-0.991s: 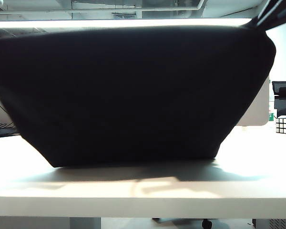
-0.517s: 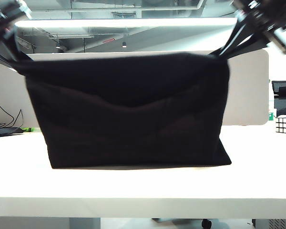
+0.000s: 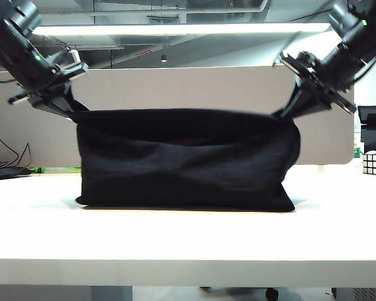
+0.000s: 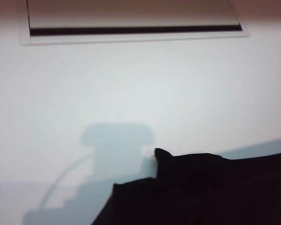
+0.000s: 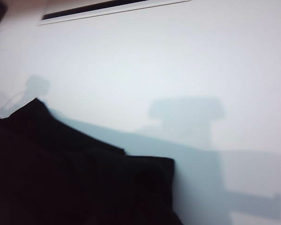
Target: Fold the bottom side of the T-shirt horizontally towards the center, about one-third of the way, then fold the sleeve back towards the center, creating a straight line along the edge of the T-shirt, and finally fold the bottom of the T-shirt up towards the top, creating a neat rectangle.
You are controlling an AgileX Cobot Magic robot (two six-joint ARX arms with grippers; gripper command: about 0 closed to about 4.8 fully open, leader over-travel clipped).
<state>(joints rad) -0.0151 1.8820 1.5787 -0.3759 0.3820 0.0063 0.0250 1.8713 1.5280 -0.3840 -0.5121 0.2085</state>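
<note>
White worktop (image 3: 188,241) fills the foreground, with a grey partition panel (image 3: 188,88) behind it. Between the two pincers hangs the T-shirt (image 3: 187,164), a black folded bundle whose lower fold rests on the worktop. Left pincer (image 3: 70,108) is raised at the upper left, clenched on the cloth's top left corner. Right pincer (image 3: 283,113) is raised at the upper right, clenched on the top right corner. Its upper edge stretches between them, bowing slightly upward. Beyond the right pincer, well apart from it, a Rubik's cube (image 3: 375,163) sits on the worktop.
</note>
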